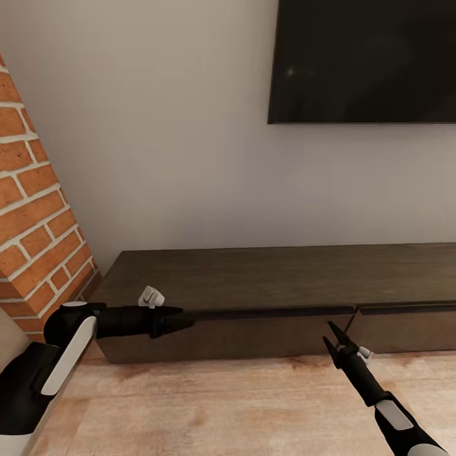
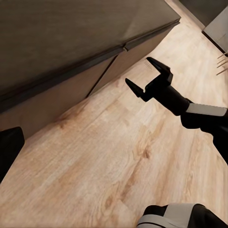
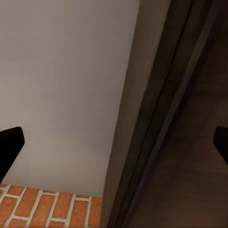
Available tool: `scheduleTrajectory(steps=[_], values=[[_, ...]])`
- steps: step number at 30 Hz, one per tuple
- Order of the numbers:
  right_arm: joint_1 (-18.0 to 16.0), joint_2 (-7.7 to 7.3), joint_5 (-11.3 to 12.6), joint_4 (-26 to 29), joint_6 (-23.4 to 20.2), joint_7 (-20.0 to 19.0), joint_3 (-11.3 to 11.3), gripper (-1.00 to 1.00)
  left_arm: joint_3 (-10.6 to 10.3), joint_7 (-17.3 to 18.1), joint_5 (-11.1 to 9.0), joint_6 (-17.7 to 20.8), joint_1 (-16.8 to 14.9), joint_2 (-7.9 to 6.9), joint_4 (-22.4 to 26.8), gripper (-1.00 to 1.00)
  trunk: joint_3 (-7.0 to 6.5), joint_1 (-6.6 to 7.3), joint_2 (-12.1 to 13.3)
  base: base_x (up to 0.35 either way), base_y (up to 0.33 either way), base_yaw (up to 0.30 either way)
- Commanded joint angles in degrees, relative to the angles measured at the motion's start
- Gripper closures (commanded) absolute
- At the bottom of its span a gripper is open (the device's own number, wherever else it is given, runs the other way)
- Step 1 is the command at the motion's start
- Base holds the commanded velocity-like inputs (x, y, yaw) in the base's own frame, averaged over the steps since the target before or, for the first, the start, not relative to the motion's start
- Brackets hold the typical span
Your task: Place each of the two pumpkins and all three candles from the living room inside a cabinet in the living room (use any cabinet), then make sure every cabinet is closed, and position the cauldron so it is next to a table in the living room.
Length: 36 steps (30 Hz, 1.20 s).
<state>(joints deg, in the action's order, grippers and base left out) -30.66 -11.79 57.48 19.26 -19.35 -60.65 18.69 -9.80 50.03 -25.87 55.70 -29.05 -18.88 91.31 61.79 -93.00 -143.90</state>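
The long, low, dark brown cabinet [image 1: 266, 272] stands against the white wall, and its flat drawer fronts look shut. My left gripper [image 1: 187, 318] is level with the dark gap under the cabinet's top, at the left drawer, pointing along the front. One of its fingers [image 2: 9, 149] sits at the edge of the left wrist view, so it looks open. My right gripper [image 1: 334, 336] is open and empty, just in front of the seam between two drawer fronts [image 1: 354, 315]. It also shows over the floor as the right gripper [image 2: 142, 78] beside the cabinet [image 2: 57, 42]. The pumpkins, candles and cauldron are out of view.
A black TV [image 1: 367, 60] hangs on the wall above the cabinet. A brick wall [image 1: 38, 221] closes the left side, right beside the cabinet's end. Wooden floor [image 1: 221, 405] stretches in front. A white piece of furniture [image 2: 218, 28] stands farther along the floor.
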Motion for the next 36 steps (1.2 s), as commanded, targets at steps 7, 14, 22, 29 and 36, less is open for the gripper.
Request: scheduleTrajectory(steps=[7,14,22,29,36], values=[[-0.02,0.0,0.4,-0.03,-0.52,-0.9,0.02,-1.0,-0.21,0.07,-0.07,0.21,-0.04,-0.03,0.01,-1.0,0.05,0.01,-0.02,0.0,0.009,0.0],[-0.02,-0.21,0.16,-0.15,-0.51,-2.27,-0.06,-1.0,-0.45,-0.02,-0.02,-0.63,-0.04,-0.02,0.01,-1.0,0.05,0.01,-0.02,0.021,0.017,0.0],[-0.02,-0.4,0.27,-0.27,-0.58,-2.29,0.02,-1.0,-1.72,-0.28,0.07,-0.93,-0.04,0.05,0.01,-1.0,0.05,0.01,-0.02,0.146,0.095,0.0],[-0.02,-0.54,0.34,-0.28,-0.54,-2.28,0.05,-1.0,-2.46,-0.98,0.11,-0.94,-0.04,0.07,0.01,-1.0,0.05,0.01,-0.02,0.195,0.015,0.0],[0.05,-0.81,0.5,-0.28,-0.52,-2.28,0.18,-1.0,-2.61,-1.14,0.11,-0.95,-0.04,0.07,0.01,-1.0,0.05,0.01,-0.02,0.156,-0.021,0.0]])
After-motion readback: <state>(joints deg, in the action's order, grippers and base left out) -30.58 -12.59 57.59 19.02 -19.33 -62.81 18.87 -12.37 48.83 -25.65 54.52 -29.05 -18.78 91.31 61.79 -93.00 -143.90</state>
